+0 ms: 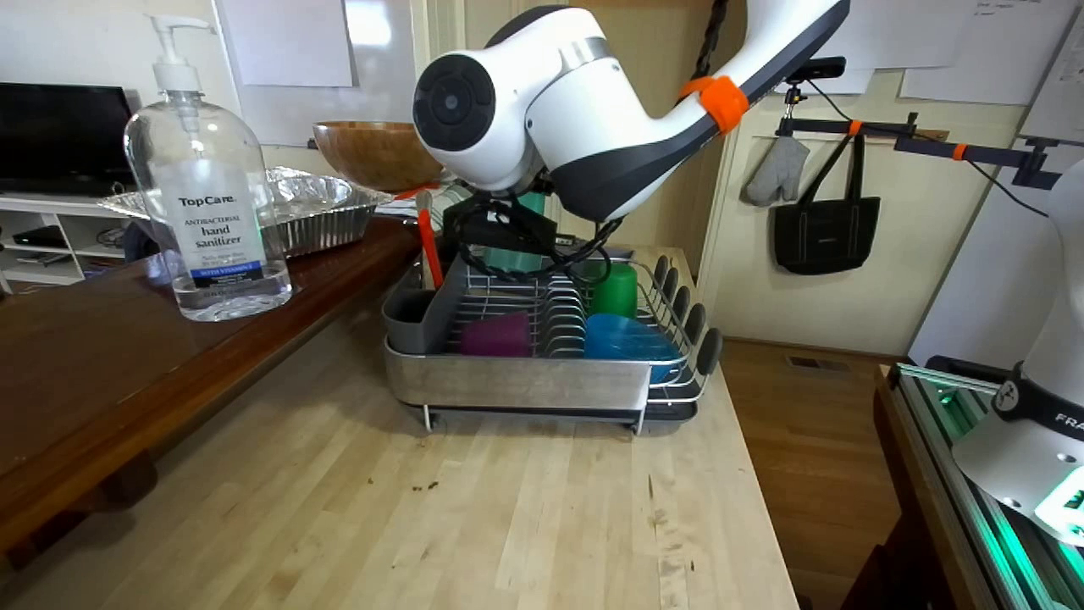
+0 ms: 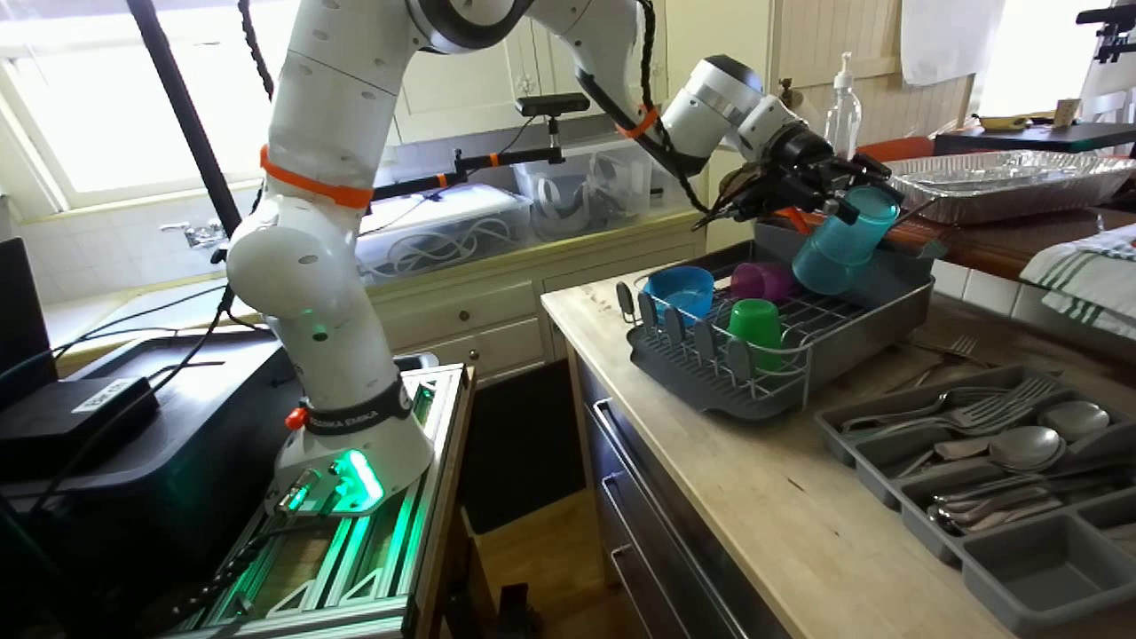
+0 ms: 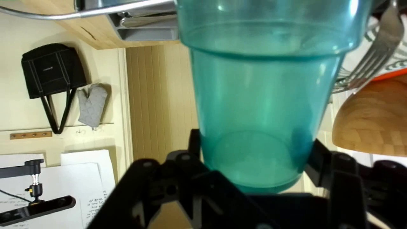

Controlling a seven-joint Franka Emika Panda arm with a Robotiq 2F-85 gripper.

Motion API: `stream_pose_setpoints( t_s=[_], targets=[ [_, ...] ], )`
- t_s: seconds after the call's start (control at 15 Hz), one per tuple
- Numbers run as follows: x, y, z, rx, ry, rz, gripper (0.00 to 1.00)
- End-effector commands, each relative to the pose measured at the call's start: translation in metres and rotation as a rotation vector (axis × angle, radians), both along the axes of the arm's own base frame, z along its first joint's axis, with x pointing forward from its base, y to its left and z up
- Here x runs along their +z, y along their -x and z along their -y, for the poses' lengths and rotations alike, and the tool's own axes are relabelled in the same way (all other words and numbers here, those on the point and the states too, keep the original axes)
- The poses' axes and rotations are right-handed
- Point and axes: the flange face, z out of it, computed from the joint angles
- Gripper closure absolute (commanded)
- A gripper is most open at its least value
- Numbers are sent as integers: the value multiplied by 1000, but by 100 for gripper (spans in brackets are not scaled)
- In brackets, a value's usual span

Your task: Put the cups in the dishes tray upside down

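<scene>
The teal cup (image 2: 839, 248) is in my gripper (image 3: 255, 151), pinched near its narrow closed end, a finger pressed to either side in the wrist view. Its wide mouth points away from the fingers, and in an exterior view the cup hangs tilted, mouth slanting down over the dish rack (image 1: 525, 381). I can't tell whether its rim touches the rack.

The rack stands on the pale wood surface (image 1: 508, 508) with three more cups in it. The green cup (image 2: 754, 328) stands bottom up; the blue cup (image 1: 627, 339) leans near it, and I can't make out which way its mouth faces. The purple cup (image 1: 497, 335) lies on its side, across the row of prongs (image 1: 561, 315) from the blue one. I see an orange utensil (image 1: 429, 246) standing in the gray holder (image 1: 417, 335) at the rack's end.

On the same surface I have a cutlery tray (image 2: 1056, 557) with forks (image 2: 1003, 413) and spoons (image 2: 1025, 448). On the darker surface (image 1: 102, 364) alongside are a pump bottle (image 1: 212, 212) and a foil tray (image 1: 326, 233), with a wooden bowl (image 1: 373, 157) nearby.
</scene>
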Motion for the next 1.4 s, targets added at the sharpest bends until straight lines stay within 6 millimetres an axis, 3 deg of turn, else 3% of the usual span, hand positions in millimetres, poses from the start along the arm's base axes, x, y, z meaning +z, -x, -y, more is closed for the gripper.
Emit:
stream_pose_setpoints(
  t_s=[0.0, 0.13, 0.2, 0.4, 0.47, 0.93, 1.33],
  targets=[
    [-16, -4, 8, -38, 7, -46, 51],
    [-16, -2, 6, -15, 8, -28, 51],
    [-19, -2, 7, -17, 10, -31, 26],
    [-19, -2, 5, -14, 10, -31, 26],
    [-19, -2, 5, -13, 10, -31, 51],
    [-41, -8, 15, -101, 100, -37, 51],
    [-41, -10, 17, -185, 184, 1, 51]
  ],
)
